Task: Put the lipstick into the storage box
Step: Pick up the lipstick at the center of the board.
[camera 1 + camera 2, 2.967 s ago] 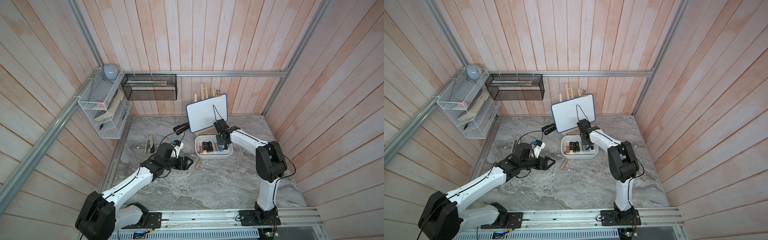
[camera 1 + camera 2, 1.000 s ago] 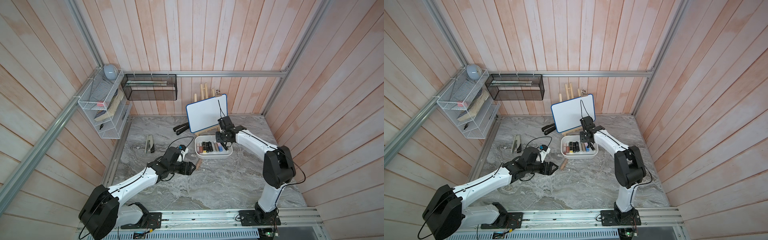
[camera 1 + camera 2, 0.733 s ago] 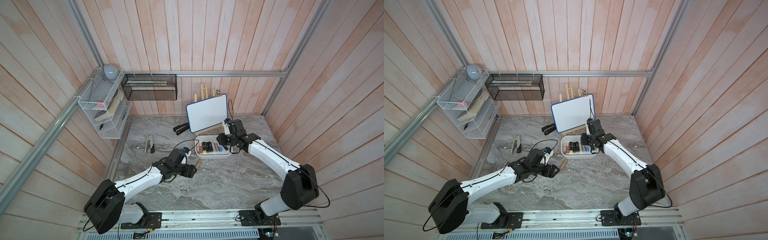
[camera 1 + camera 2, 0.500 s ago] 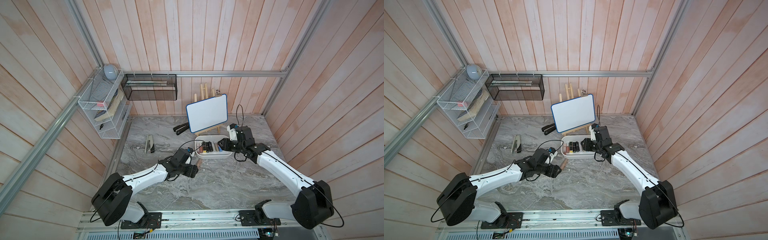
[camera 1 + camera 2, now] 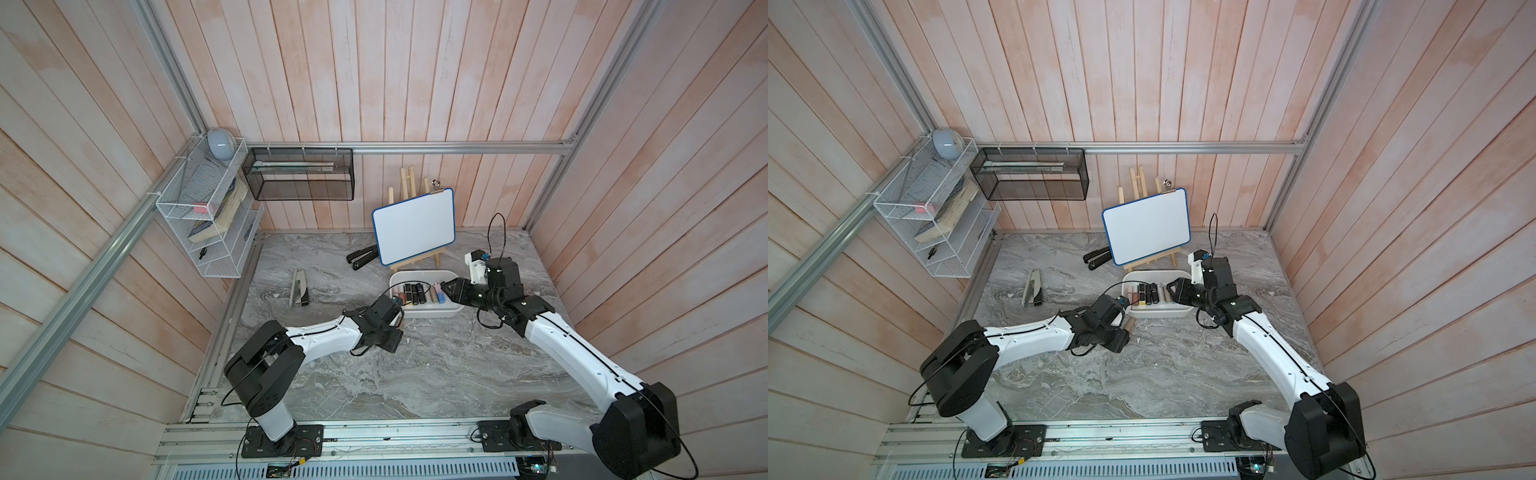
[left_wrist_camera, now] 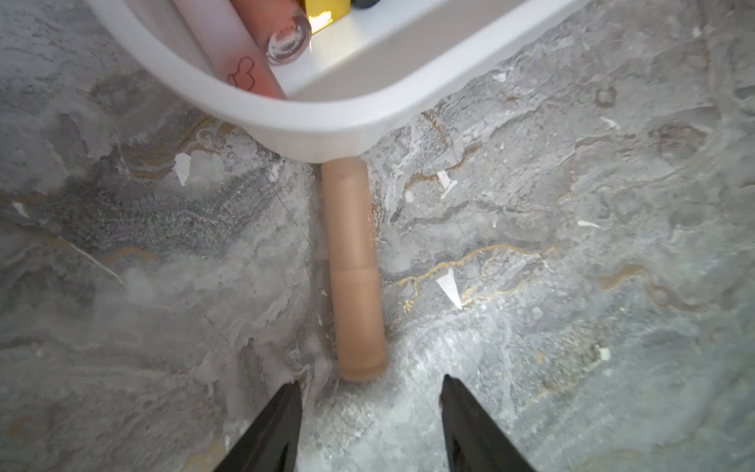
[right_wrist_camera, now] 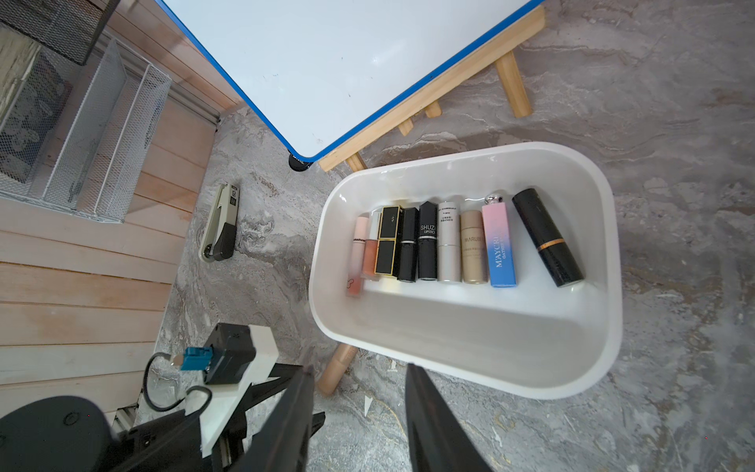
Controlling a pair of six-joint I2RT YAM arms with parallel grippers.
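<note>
Tan lipstick [image 5: 1131, 323] flat on surface [image 6: 572, 286], outside the box [image 6: 327, 118], near mid-frame in a top view.
One end touches the box's outer wall; the other lies just ahead of the left hand [image 6: 369, 384], fingers apart, empty. Right hand [image 7: 359, 367] at the box's right end, fingers apart, empty.

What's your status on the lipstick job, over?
Left gripper open, fingers just short of tan lipstick. It lies flat on table, far end against storage box corner. Right gripper open, empty, at box's edge.
</note>
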